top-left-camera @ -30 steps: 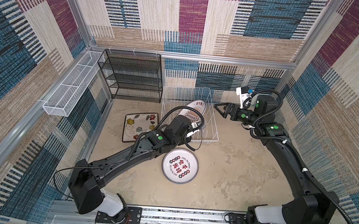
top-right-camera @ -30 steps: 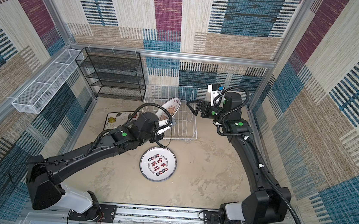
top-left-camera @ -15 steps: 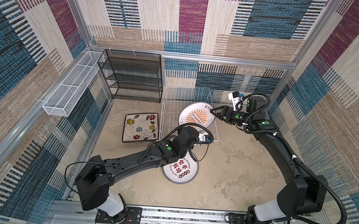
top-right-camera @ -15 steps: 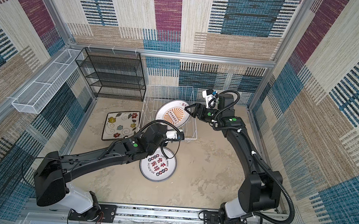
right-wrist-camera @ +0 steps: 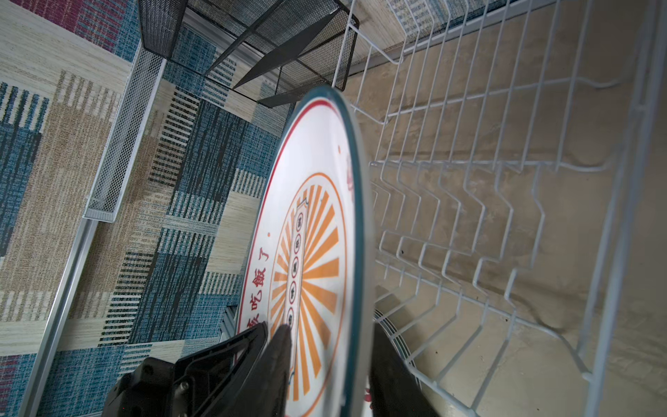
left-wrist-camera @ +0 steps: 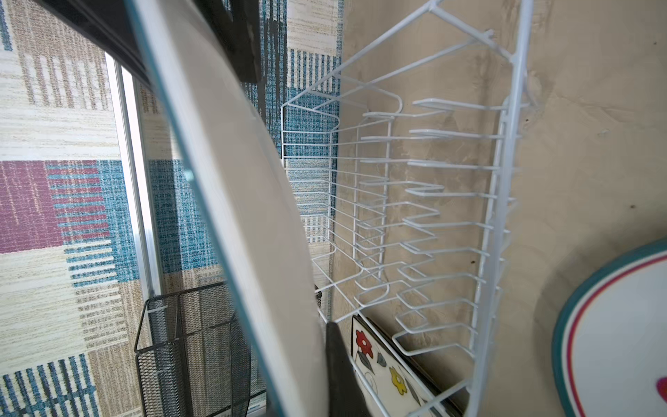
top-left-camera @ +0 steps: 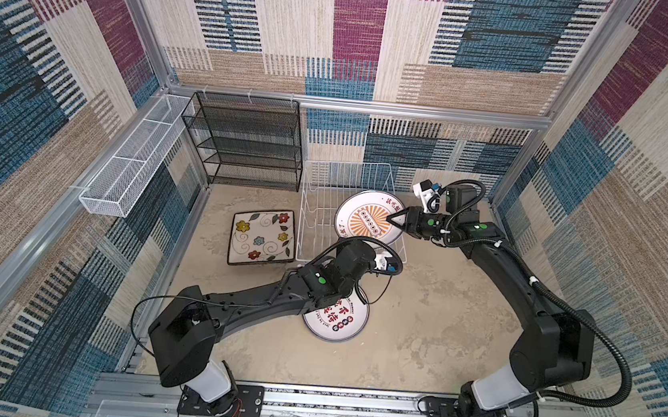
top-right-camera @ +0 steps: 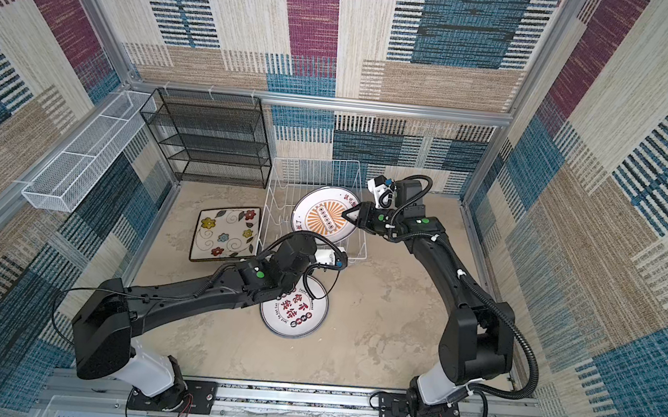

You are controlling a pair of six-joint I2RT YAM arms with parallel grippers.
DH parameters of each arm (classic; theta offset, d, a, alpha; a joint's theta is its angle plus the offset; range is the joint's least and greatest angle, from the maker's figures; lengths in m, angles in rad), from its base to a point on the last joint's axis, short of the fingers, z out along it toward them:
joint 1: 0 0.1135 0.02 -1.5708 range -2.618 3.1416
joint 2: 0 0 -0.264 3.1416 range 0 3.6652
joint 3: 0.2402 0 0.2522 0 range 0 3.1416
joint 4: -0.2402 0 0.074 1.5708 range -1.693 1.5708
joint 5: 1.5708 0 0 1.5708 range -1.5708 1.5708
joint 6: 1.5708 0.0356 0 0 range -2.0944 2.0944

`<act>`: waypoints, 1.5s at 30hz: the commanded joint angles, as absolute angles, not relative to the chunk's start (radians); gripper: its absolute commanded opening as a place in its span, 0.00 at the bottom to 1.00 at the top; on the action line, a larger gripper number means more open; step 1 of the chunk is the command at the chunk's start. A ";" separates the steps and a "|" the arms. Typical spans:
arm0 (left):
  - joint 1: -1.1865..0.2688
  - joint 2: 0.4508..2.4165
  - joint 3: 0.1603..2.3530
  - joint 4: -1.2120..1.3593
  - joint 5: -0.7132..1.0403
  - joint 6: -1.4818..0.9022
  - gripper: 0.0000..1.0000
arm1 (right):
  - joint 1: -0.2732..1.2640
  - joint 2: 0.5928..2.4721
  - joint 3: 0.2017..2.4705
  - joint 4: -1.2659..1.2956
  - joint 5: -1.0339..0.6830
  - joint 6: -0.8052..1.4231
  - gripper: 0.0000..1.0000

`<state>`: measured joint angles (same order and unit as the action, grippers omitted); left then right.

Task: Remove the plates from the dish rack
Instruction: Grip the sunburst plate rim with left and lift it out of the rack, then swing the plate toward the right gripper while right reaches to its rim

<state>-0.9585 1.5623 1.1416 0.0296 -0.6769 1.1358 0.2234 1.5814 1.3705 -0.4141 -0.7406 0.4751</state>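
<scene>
R pincer [top-left-camera: 394, 219] narrow, closing on sunburst plate [top-left-camera: 364, 221] at right rim; L pincer [left-wrist-camera: 310, 375] shut on its near rim. Plate tilts face-up over rack [top-left-camera: 313, 199], btwn arms. I reckon handover to R next.

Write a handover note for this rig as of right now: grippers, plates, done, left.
Left gripper: shut on the near rim of the sunburst plate.
Right gripper: fingers either side of that plate's right rim, still closing on it.
Sunburst plate: tilted face up over the dish rack; no other plate shows in the rack.
Done: square flowered plate and a round plate lie flat on the table; whether they are piles is unclear.
To do: carry the sunburst plate out and set it down.
</scene>
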 commanded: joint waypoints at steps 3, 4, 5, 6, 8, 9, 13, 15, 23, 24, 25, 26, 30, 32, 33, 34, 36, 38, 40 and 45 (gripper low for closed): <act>-0.961 1.563 1.131 0.121 -0.705 1.143 0.00 | 0.225 1.579 1.365 -0.371 -0.764 0.509 0.16; -0.961 1.567 1.135 0.116 -0.710 1.139 0.00 | 0.225 1.580 1.367 -0.368 -0.768 0.512 0.14; -0.961 1.572 1.141 0.107 -0.719 1.131 0.00 | 0.225 1.581 1.367 -0.367 -0.771 0.515 0.13; -0.960 1.578 1.145 0.103 -0.728 1.127 0.00 | 0.225 1.580 1.366 -0.362 -0.772 0.518 0.11; -0.960 1.583 1.148 0.108 -0.742 1.121 0.02 | 0.225 1.578 1.361 -0.349 -0.775 0.523 0.05; -0.959 1.585 1.147 0.113 -0.747 1.117 0.06 | 0.225 1.576 1.359 -0.345 -0.774 0.524 0.02; -0.959 1.590 1.163 0.100 -0.754 1.079 0.28 | 0.225 1.560 1.344 -0.305 -0.775 0.549 0.00; -0.959 1.589 1.174 0.078 -0.750 1.022 0.42 | 0.223 1.545 1.327 -0.264 -0.774 0.575 0.00; -0.959 1.552 1.188 0.000 -0.703 0.877 0.78 | 0.197 1.491 1.289 -0.152 -0.718 0.653 0.00; -0.959 1.536 1.186 -0.006 -0.684 0.848 0.79 | 0.191 1.483 1.282 -0.138 -0.706 0.664 0.00; -0.960 1.522 1.186 -0.017 -0.666 0.818 0.80 | 0.187 1.478 1.277 -0.128 -0.697 0.673 0.00; -0.960 1.506 1.189 -0.037 -0.643 0.775 0.80 | 0.182 1.471 1.273 -0.120 -0.687 0.681 0.00; -0.955 1.438 1.186 -0.093 -0.562 0.627 0.82 | 0.172 1.440 1.241 -0.075 -0.642 0.701 0.00; -0.944 1.401 1.180 -0.105 -0.510 0.544 0.83 | 0.169 1.428 1.228 -0.061 -0.631 0.706 0.00; -0.937 1.384 1.178 -0.107 -0.492 0.508 0.83 | 0.168 1.426 1.226 -0.057 -0.630 0.706 0.00; -0.922 1.365 1.175 -0.105 -0.461 0.458 0.83 | 0.167 1.424 1.223 -0.053 -0.629 0.706 0.00; -0.887 1.328 1.176 -0.105 -0.401 0.360 0.83 | 0.167 1.421 1.216 -0.040 -0.636 0.701 0.00; -0.835 1.291 1.179 -0.122 -0.297 0.245 0.83 | 0.166 1.423 1.216 -0.041 -0.638 0.691 0.00; -0.771 1.261 1.177 -0.124 -0.194 0.133 0.83 | 0.167 1.431 1.222 -0.050 -0.645 0.683 0.00; -0.620 1.229 1.171 -0.096 0.029 -0.123 0.86 | 0.167 1.446 1.229 -0.055 -0.673 0.678 0.00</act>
